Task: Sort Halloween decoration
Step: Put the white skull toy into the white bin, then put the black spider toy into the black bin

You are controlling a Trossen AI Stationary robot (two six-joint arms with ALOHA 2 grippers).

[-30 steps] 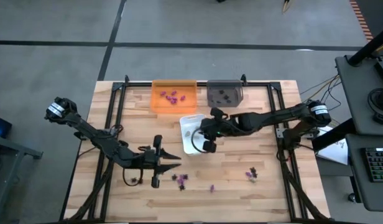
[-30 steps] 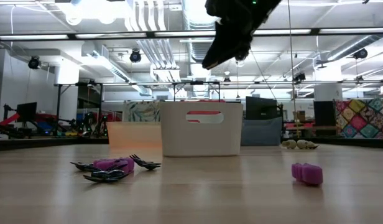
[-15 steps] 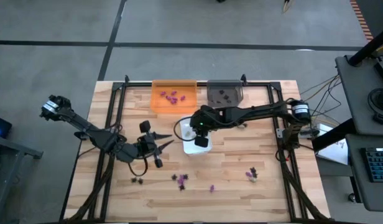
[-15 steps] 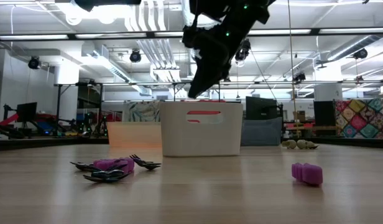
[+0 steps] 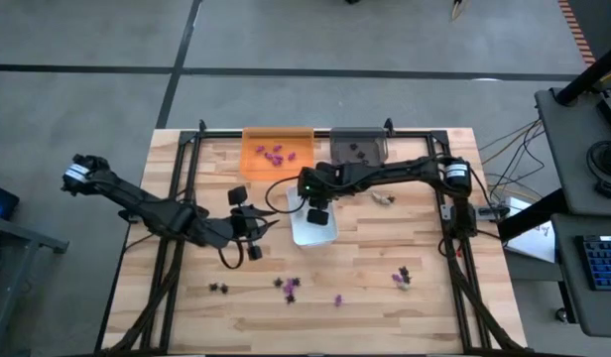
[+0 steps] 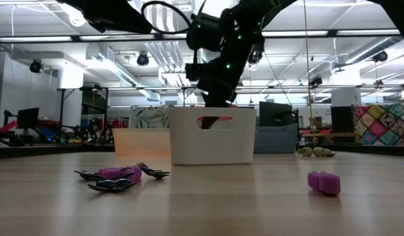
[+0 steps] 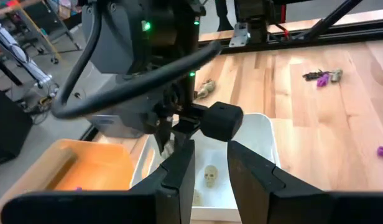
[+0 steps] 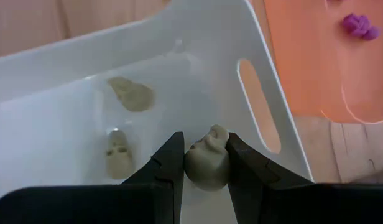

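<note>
My right gripper [image 5: 315,212] hangs over the white tray [image 5: 330,234], shut on a pale beige skull piece [image 8: 207,163]. Two more beige pieces [image 8: 132,93] lie inside that tray. My left gripper [image 5: 266,228] is just left of the tray, fingers [image 7: 182,168] a little apart with nothing between them. Purple pieces [image 5: 275,154] lie in the orange tray [image 5: 254,164], black ones [image 5: 357,151] in the grey tray [image 5: 375,157]. Loose pieces lie on the table: a black one [image 5: 221,288], purple and black ones [image 5: 288,286], and more [image 5: 402,279]. My right gripper pinches the beige skull piece by its two sides [image 8: 190,165] between its two fingers. The fingers slant down from above. The piece is lifted clear, over the inside of the white tray near the wall with the handle slot [image 8: 260,106].
A beige piece [image 5: 383,196] lies on the wood right of the white tray. A single purple piece [image 5: 337,298] sits near the front. A black frame [image 5: 286,132] runs round the tabletop. Bare wood lies between the trays and the near row of pieces.
My right gripper has gone toward the table's left and far side and come down over the white tray. My left gripper has drawn away from the near pieces toward the far edge, turning until it points at the white tray.
</note>
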